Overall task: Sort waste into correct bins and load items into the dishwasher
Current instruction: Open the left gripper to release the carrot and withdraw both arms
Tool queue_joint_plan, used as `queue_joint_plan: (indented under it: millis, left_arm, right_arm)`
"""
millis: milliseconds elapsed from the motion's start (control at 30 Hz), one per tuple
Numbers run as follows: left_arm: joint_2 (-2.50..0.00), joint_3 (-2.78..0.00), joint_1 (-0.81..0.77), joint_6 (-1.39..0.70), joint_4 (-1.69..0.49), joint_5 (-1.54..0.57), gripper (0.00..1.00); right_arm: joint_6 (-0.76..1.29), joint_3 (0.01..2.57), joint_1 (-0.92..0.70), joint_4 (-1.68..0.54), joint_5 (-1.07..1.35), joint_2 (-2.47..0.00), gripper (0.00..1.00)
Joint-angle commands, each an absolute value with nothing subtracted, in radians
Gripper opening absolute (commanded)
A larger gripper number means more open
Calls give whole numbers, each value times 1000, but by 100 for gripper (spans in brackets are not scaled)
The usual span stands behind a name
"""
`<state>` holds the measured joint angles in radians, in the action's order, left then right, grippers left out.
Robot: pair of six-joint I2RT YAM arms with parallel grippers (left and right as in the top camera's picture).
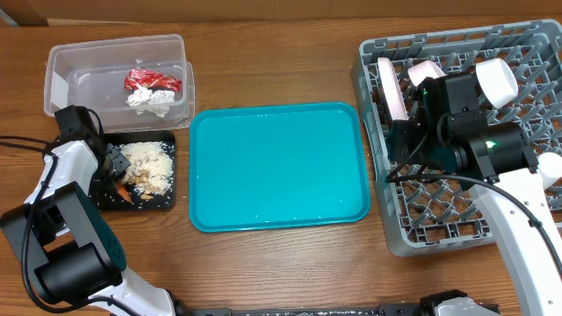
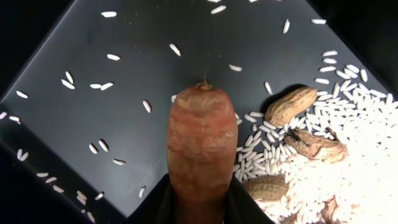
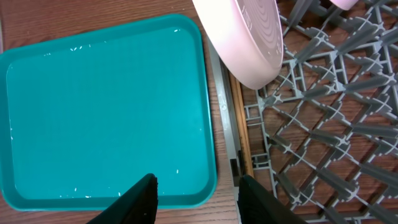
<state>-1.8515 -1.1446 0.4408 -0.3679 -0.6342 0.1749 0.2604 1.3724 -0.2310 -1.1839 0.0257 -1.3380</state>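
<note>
My left gripper [image 1: 112, 168] [image 2: 200, 194] is shut on the small orange carrot stick [image 2: 202, 134], holding it just above the black tray [image 1: 105, 197] [image 2: 124, 93]. The tray holds pale rice [image 1: 149, 162] [image 2: 360, 143] and peanut shells [image 2: 291, 106]. The clear tub [image 1: 66, 66] holds the red wrapper [image 1: 151, 81] and the white tissue [image 1: 149, 101]. My right gripper [image 1: 397, 151] [image 3: 196, 186] is open and empty over the left rim of the grey dish rack [image 1: 386, 237] [image 3: 323, 124]. A pinkish-white bowl [image 1: 392, 88] [image 3: 249, 37] stands on edge in the rack, and a white cup [image 1: 496, 81] sits behind my right arm.
The teal tray [image 1: 277, 167] [image 3: 106, 106] lies between the bins and the rack, with only a few rice grains on it. A thin wooden stick, perhaps chopsticks [image 3: 239, 124], lies along the rack's left rim. Another white dish [image 1: 551, 167] shows at the right edge.
</note>
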Motion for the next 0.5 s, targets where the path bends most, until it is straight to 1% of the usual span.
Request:
queue_joint_plan:
  millis: [0, 67, 100, 167, 233, 467]
  left_arm:
    - [-1844, -1134, 445, -382, -628, 198, 25]
    - [-1844, -1134, 445, -382, -629, 197, 28]
    - [-1844, -1134, 445, -382, -630, 197, 31]
    - [-1844, -1134, 445, -382, -630, 197, 42]
    - [-1844, -1134, 445, -382, -630, 197, 45]
    - [-1833, -1156, 444, -382, -657, 183, 48]
  right_arm:
    - [254, 1374, -234, -1183, 20, -1336, 44]
    - [254, 1374, -234, -1183, 20, -1336, 45]
    - [254, 1374, -235, -1184, 20, -1336, 45]
    - [254, 1374, -234, -1185, 20, -1336, 45]
    - [254, 1374, -234, -1185, 20, -1336, 45]
    - [254, 1374, -234, -1183, 20, -1336, 45]
